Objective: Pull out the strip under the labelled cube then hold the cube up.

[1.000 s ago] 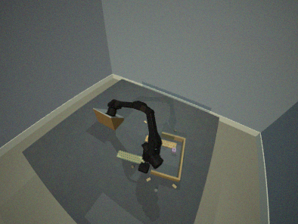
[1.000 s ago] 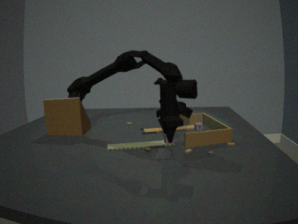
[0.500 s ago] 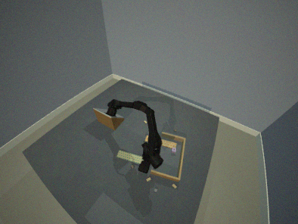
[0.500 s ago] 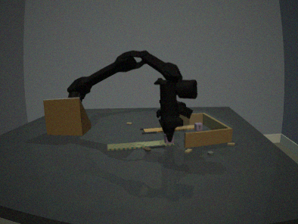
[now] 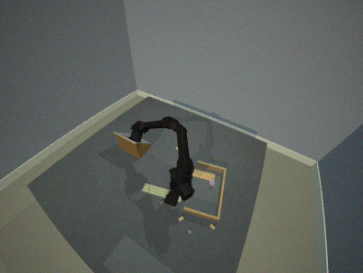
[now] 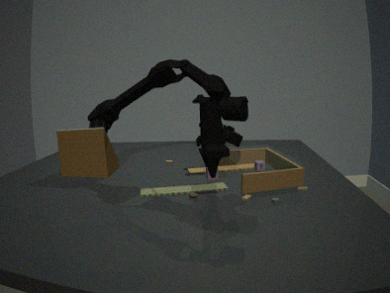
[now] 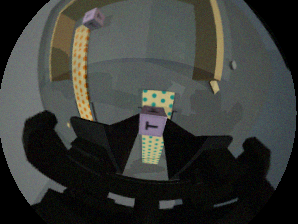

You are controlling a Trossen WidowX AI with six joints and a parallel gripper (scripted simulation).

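Observation:
My gripper [image 7: 152, 117] [image 6: 213, 173] [image 5: 174, 199] points straight down and is shut on the labelled cube [image 7: 152, 124] [image 6: 216, 178], a small purple cube with a dark letter on top. The cube is held over the frame-side part of a pale green dotted strip [image 7: 158, 99] [image 6: 173, 190] [image 5: 152, 189]; I cannot tell whether it touches the strip. An orange dotted strip [image 7: 83, 76] [image 6: 198, 169] [image 5: 204, 174] lies further back. A second purple cube [image 7: 93, 18] [image 6: 259, 165] [image 5: 211, 183] rests on that strip's far end.
An open wooden frame [image 6: 272, 179] [image 5: 221, 194] [image 7: 213, 23] surrounds the orange strip's end and the second cube. The arm is mounted on a tan wedge block [image 6: 84, 152] [image 5: 131, 145]. Small scraps [image 6: 245, 197] [image 6: 275, 200] lie near the frame's front.

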